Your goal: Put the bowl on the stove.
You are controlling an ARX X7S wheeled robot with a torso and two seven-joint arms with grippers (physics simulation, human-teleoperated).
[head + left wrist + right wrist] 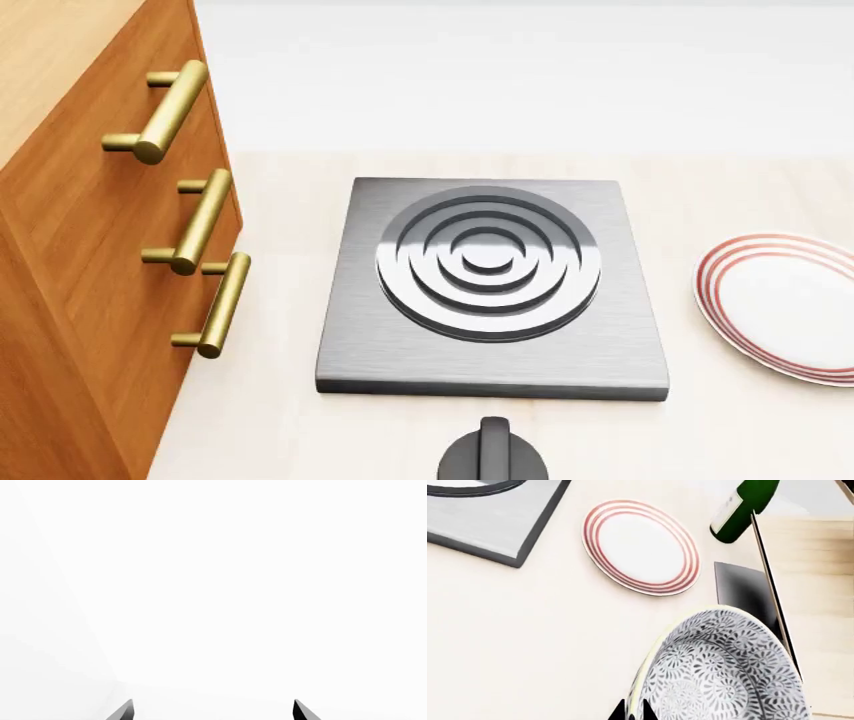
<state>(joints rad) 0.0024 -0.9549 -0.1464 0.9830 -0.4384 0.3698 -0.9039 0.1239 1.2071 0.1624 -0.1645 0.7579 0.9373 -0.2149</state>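
stove (491,290) — cabinet (94,250) left (plate (787,305) right)

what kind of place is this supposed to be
Probably a simulated kitchen counter: a flat dark-grey metal hotplate with concentric burner rings, a wooden drawer cabinet with brass handles, and a white plate with red rings.

No readable text, brand, number or sign anywhere. The bottle (739,509) carried a pale label, blank as far as could be told. The bowl (720,672) and plate (640,546) bore patterns only, no lettering.
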